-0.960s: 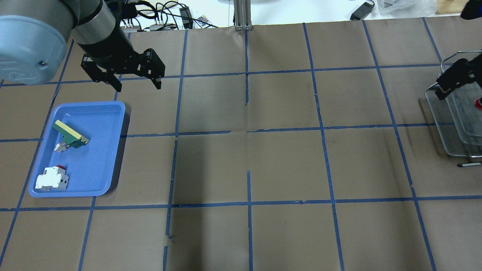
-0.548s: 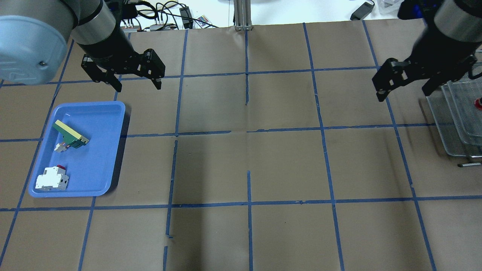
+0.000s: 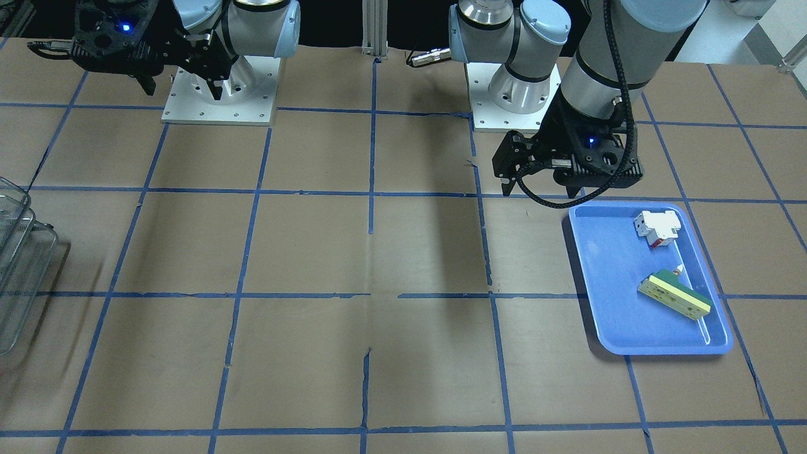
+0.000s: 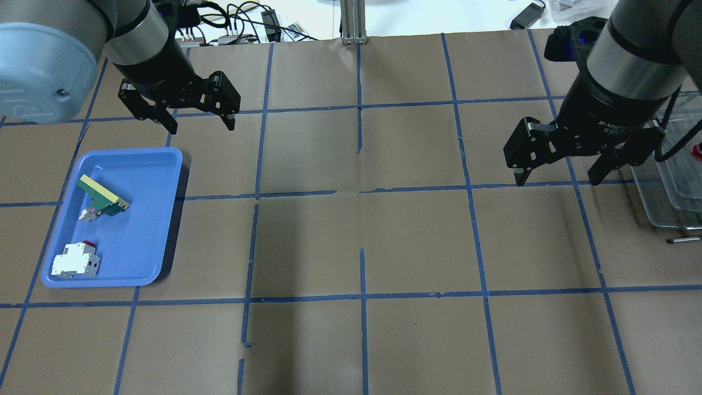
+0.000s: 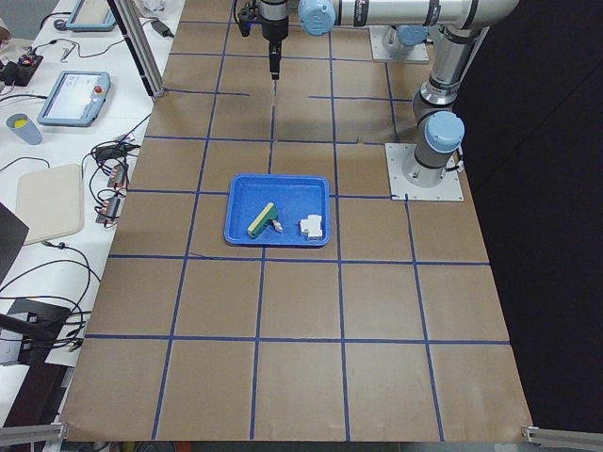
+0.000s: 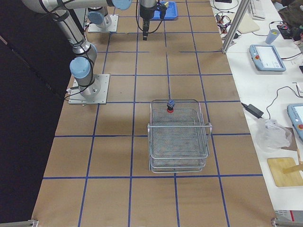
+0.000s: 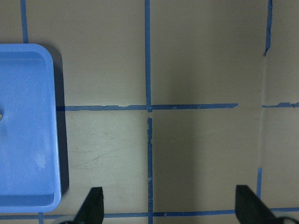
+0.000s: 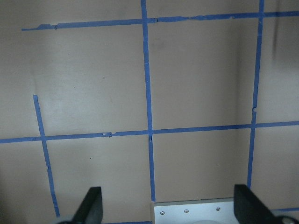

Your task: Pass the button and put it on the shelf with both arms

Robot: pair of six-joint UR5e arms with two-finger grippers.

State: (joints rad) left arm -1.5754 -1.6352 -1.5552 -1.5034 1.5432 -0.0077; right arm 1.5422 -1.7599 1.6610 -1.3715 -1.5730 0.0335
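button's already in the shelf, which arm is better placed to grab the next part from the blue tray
Left. The left gripper hangs open and empty close to the blue tray. The right gripper, also open, is over the table's other half, toward the shelf.

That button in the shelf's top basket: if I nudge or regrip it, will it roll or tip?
Likely to roll: the button shows a round red cap. It looks small and hard, so probably light and stiff. On the wire mesh of the shelf it may catch or rock rather than slide; its exact pose is too small to tell.
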